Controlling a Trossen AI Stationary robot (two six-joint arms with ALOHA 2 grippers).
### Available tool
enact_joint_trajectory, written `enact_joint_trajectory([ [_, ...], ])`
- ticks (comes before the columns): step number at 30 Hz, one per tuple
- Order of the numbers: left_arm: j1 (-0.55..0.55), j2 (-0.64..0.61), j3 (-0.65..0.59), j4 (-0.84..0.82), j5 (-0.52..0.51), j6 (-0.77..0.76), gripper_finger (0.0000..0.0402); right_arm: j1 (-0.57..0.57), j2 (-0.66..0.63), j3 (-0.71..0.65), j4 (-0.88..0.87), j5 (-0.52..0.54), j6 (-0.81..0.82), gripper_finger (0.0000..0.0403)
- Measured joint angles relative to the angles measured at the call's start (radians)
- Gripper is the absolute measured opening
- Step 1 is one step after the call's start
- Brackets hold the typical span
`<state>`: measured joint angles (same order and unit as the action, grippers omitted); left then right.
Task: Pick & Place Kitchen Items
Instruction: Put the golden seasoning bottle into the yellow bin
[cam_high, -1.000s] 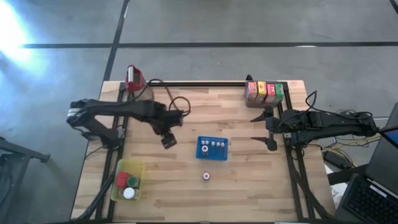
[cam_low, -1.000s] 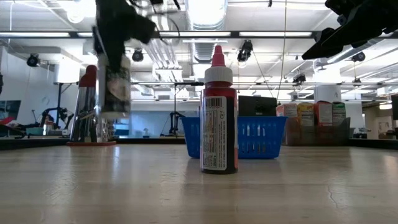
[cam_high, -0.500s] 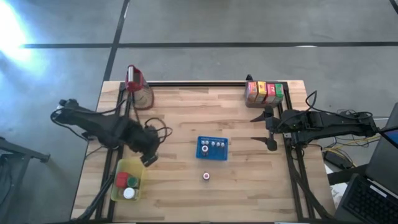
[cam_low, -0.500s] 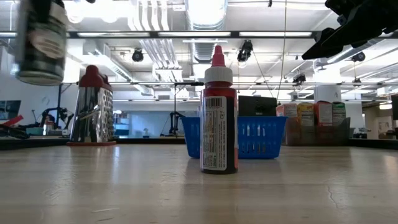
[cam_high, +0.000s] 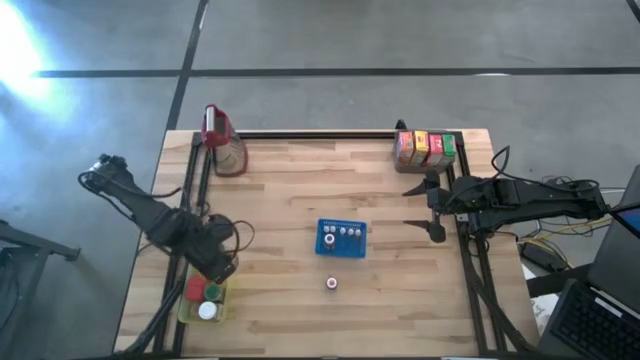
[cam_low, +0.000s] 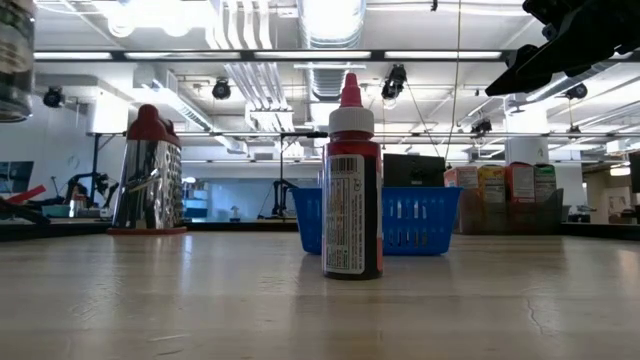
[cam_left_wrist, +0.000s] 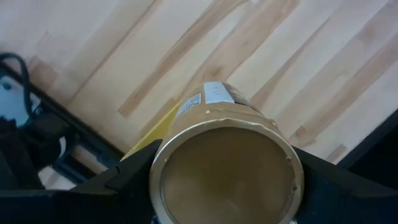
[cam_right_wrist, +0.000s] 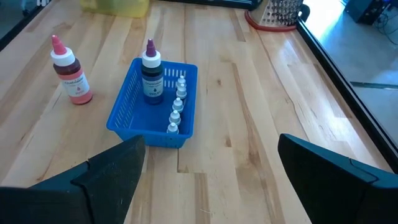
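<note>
My left gripper (cam_high: 218, 268) is shut on a round tin (cam_left_wrist: 227, 168) with a gold end and a paper label. It holds the tin above the far edge of the yellow bin (cam_high: 205, 300) at the table's near left. In the low view the tin (cam_low: 12, 60) shows high at the left edge. A red bottle with a white cap (cam_high: 331, 284) stands upright on its base near the table's middle. My right gripper (cam_high: 430, 205) waits open at the right, clear of everything. My left gripper pinches the tin by its round side wall (cam_left_wrist: 160, 163), one finger (cam_left_wrist: 124, 180) on each side. The fingers come from above, pointing down. The tin stands upright in the hold, its gold end toward the wrist, lifted clear of the table and the bin.
A blue basket (cam_high: 342, 238) holding small bottles sits mid-table. The yellow bin contains red, green and white round lids. A row of coloured cartons (cam_high: 425, 148) stands at the far right corner. A tall shiny item with a red top (cam_high: 222, 140) stands at the far left.
My left gripper has carried the tin from left of the blue basket toward the table's near left, to above the yellow bin. It rose a little and rolled about its own line on the way. The tin stayed upright and clear of the table.
</note>
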<state>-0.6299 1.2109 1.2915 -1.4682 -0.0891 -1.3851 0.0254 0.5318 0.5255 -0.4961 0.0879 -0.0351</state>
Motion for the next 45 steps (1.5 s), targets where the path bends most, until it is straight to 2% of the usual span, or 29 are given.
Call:
enact_joint_trajectory([
  [19,-0.160,-0.096,-0.167,0.003,0.013,-0.259,0.0287,0.000,0.000,0.000,0.000,0.000,0.000,0.0364],
  [27,-0.159,-0.120,-0.252,0.126,0.038,-0.263,0.0288,0.000,0.000,0.000,0.000,0.000,-0.001,0.0364],
  [31,-0.160,-0.121,-0.284,0.121,0.073,-0.265,0.0288,0.000,0.000,0.000,0.000,0.000,-0.001,0.0364],
  [45,-0.159,-0.122,-0.413,0.216,0.072,-0.262,0.0288,0.000,0.000,0.000,0.000,0.000,0.000,0.0364],
])
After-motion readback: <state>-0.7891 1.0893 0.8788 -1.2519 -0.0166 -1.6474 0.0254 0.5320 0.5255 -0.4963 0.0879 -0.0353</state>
